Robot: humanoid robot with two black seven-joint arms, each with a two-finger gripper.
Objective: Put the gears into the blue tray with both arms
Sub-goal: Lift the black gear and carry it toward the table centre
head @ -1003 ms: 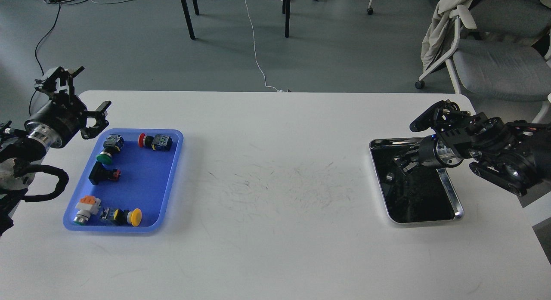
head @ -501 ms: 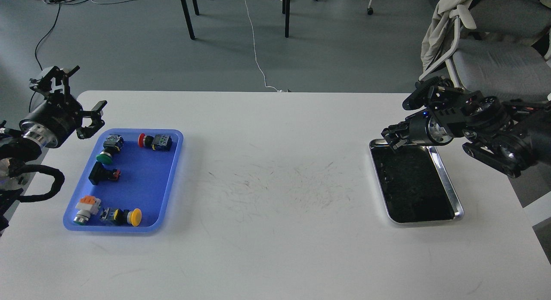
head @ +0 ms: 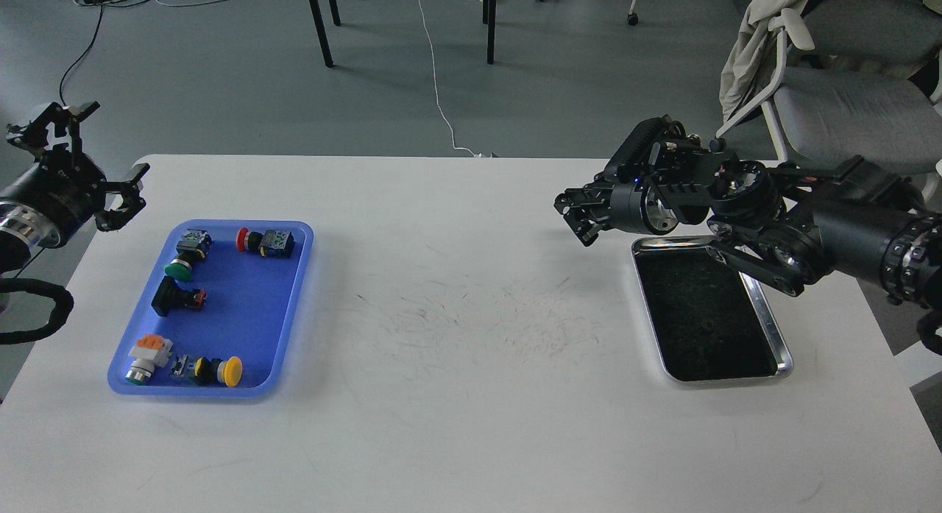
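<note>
Both grippers hung above the white table (head: pixel 471 395), well apart at opposite ends. On the right, the right gripper (head: pixel 578 217) reached out past the left rim of the steel tray (head: pixel 781 351), its dark fingertips curled close together over bare tabletop; whether anything was pinched between them I could not tell, as the tips were small and black. On the left, the left gripper (head: pixel 88 160) sat off the table's far-left corner, its two fingers spread wide with clear space between them, holding nothing, clear of the blue tray (head: pixel 287 314).

That blue tray lay flat near the left edge of the table, its long side running away from the camera. The steel tray lay near the right edge, its inside dark and grainy, and no single gear could be told apart in it.

Inside the blue tray were five push-button switches. One with a red cap (head: pixel 263 241) lay at the far right corner, one with a green cap (head: pixel 185 257) at the far left, and a black one (head: pixel 176 298) just below that. At the near end, a white-and-orange switch (head: pixel 147 357) lay beside a yellow-capped one (head: pixel 210 370). No gears showed among them in the blue tray.
</note>
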